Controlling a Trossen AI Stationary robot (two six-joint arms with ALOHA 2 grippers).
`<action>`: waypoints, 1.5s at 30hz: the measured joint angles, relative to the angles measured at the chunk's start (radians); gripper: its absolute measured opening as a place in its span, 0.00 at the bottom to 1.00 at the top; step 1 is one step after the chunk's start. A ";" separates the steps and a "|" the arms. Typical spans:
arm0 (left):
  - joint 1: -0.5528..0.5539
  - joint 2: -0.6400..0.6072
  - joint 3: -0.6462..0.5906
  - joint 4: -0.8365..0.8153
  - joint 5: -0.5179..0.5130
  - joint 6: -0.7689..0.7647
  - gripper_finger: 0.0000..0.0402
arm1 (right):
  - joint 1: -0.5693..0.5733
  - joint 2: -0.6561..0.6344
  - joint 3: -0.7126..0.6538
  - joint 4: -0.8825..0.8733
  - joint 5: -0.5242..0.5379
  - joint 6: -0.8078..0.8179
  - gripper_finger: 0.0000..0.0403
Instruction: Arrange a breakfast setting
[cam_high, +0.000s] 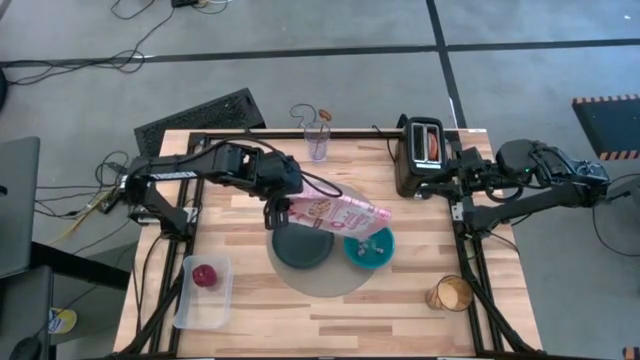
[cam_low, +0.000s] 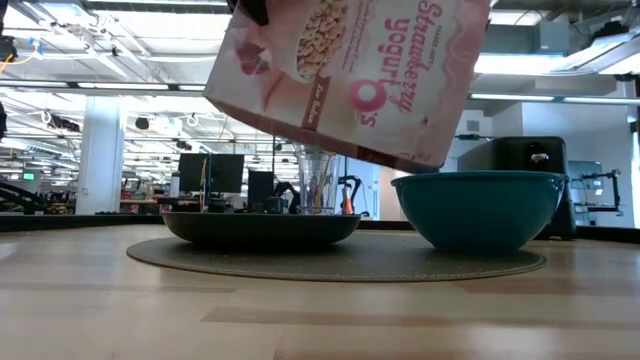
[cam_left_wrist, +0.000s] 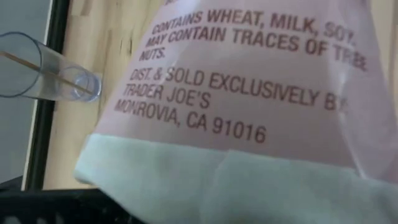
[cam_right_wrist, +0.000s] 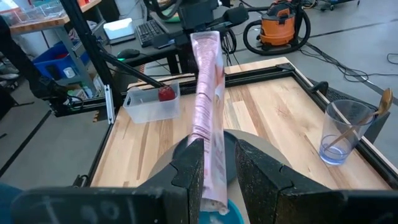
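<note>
Above the round grey mat (cam_high: 322, 272), the left gripper (cam_high: 277, 212) pinched the base of a pink cereal bag (cam_high: 338, 213), tipping it mouth-down over the teal bowl (cam_high: 369, 250) beside the dark plate (cam_high: 304, 247), while the right gripper (cam_high: 462, 170), fingers slightly spread, waited near the toaster (cam_high: 420, 153).

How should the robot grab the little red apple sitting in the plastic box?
Probably from straight above. The red apple sits low inside the clear tub, whose walls block every sideways approach, while the top is open. The fingers would best come down on either side of the apple's round middle and close across its widest part, keeping clear of the tub walls.
</note>
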 joint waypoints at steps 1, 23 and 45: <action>0.000 0.005 0.000 0.000 0.001 0.005 0.33 | 0.000 0.000 0.000 0.000 0.000 0.000 0.30; -0.022 0.080 0.175 -0.127 0.009 0.003 0.34 | 0.000 0.000 0.000 -0.002 0.000 -0.011 0.30; -0.028 0.221 0.367 -0.233 -0.025 0.040 0.34 | 0.000 0.000 0.000 -0.020 0.000 0.000 0.30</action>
